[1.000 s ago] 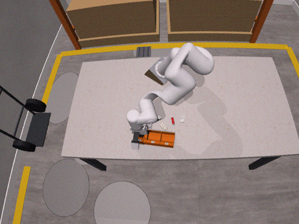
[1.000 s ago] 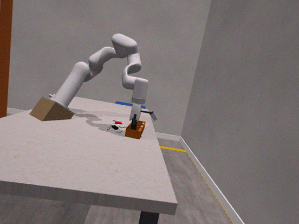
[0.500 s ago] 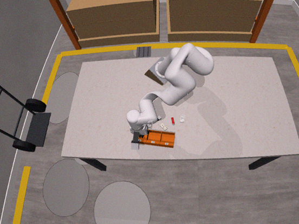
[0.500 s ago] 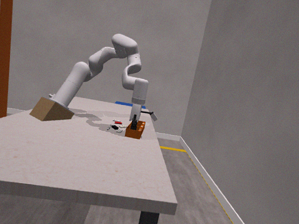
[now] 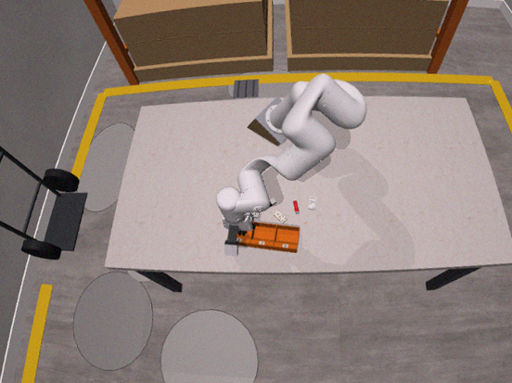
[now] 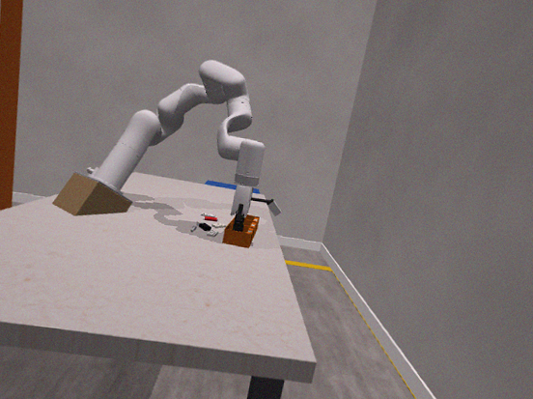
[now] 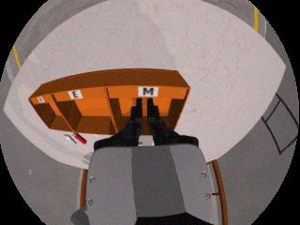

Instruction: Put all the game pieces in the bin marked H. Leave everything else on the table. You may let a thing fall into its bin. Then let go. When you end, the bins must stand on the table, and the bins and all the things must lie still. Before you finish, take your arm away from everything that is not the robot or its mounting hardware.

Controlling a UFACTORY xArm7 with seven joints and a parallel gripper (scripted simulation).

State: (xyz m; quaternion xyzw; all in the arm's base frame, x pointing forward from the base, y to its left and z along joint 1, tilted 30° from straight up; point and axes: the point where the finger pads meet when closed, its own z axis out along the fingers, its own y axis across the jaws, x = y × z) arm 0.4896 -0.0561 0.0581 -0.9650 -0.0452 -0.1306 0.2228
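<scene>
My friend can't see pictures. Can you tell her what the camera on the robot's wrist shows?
The robot's black gripper, its fingers nearly together, points down into an orange bin, at the compartment with the M label. The bin stands on a pale table, and a small red and black piece lies on the table beside it.
</scene>
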